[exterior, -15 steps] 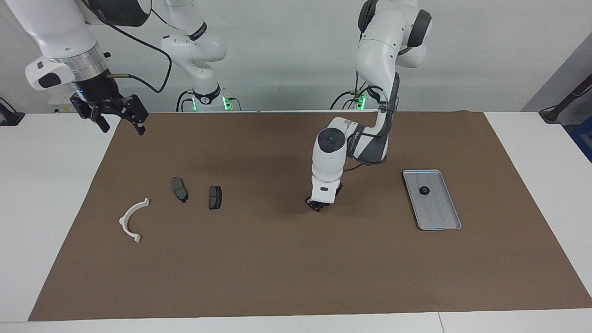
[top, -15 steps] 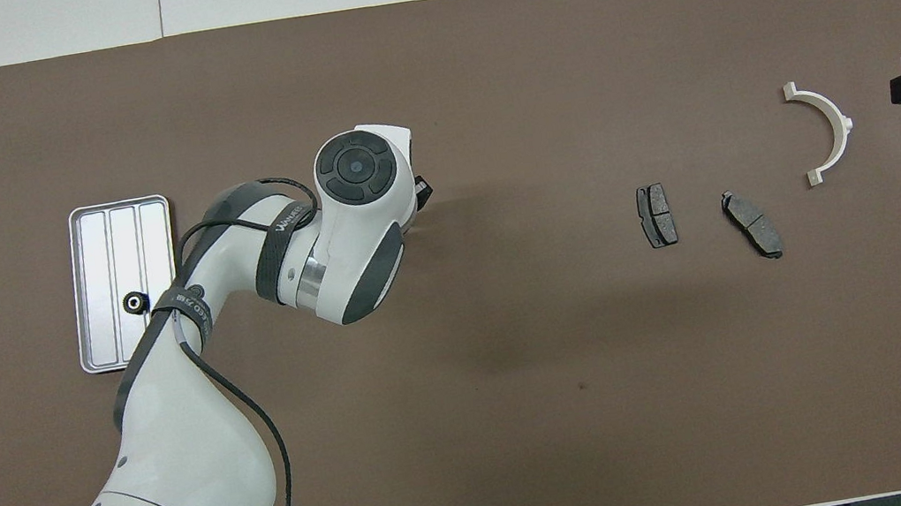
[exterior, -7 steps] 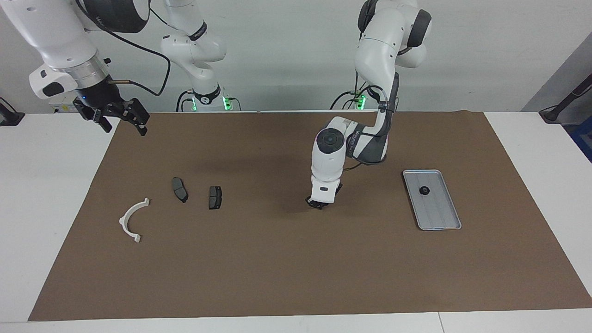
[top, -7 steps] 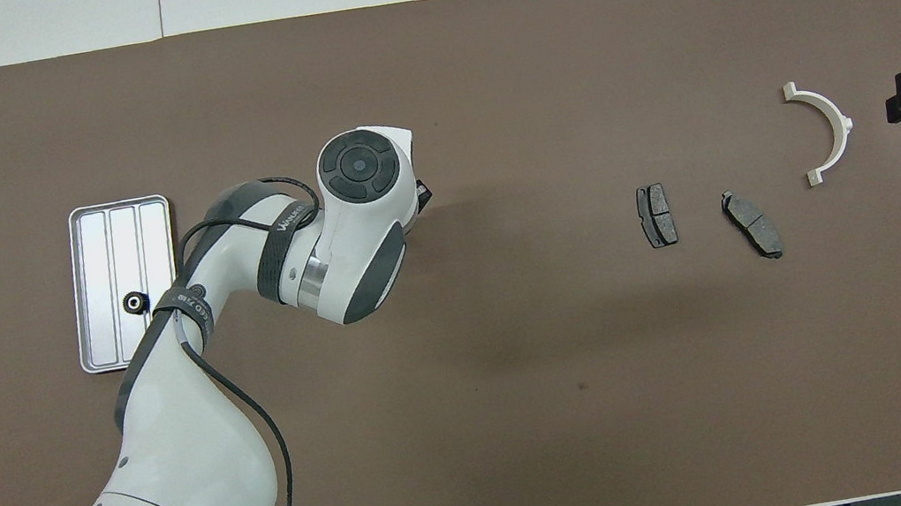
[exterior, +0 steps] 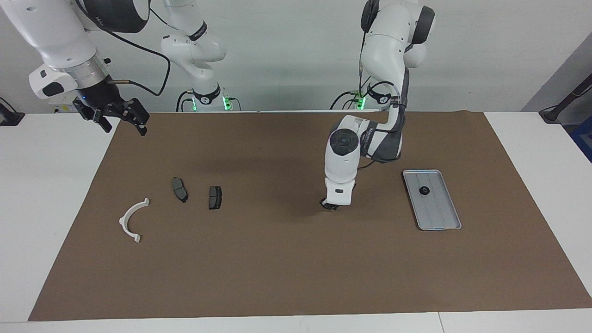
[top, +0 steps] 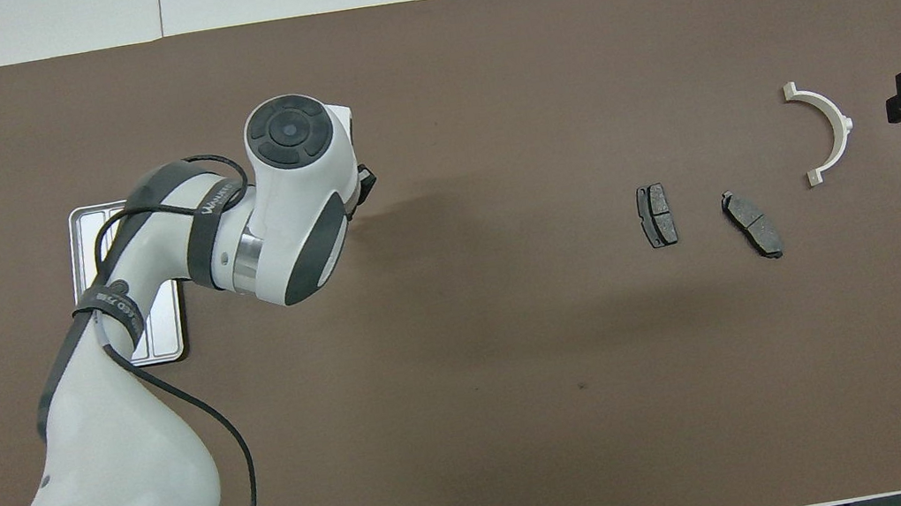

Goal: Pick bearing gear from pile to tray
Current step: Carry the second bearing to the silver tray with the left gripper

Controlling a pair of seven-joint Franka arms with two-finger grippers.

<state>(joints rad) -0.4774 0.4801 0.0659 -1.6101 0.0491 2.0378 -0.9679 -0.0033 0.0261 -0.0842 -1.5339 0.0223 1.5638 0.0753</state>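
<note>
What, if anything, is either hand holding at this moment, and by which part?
The left hand is shut above the mat; whether it pinches something small cannot be told. The right hand is open and holds nothing.

We see a brown mat (exterior: 296,259) on a white table (exterior: 46,185). The tray (exterior: 439,217) is light grey with faint lengthwise ribs, and a small black round piece (exterior: 424,190) sits in it. Two brake pads (exterior: 180,189) (exterior: 215,197) are dark grey (each crossed by a thin paler line), and the curved bracket (exterior: 131,218) is white. Both arms are white with dark grey joints; the left gripper (exterior: 329,205) and the right gripper (exterior: 118,118) are black.
</note>
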